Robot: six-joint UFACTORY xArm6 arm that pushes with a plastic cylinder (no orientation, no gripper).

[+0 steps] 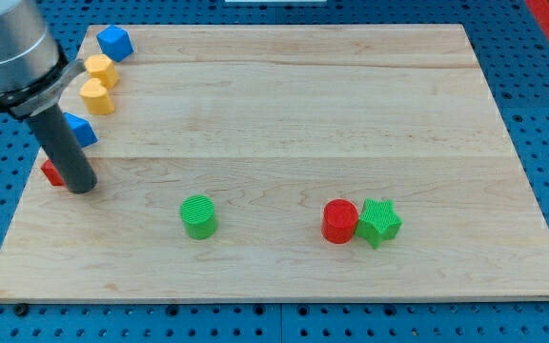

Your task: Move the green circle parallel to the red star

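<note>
The green circle [198, 216] stands on the wooden board at the view's lower middle-left. My tip [82, 187] rests on the board at the view's left, well to the left of the green circle and a little above it. A red block [51, 172] lies right behind my rod, mostly hidden, so its shape cannot be made out; it may be the red star. My tip is touching or nearly touching it.
A red circle [339, 221] and a green star [379, 223] sit together at the lower right. Two yellow blocks [99, 69] [96, 96] and two blue blocks [114, 43] [80, 130] lie along the board's left edge.
</note>
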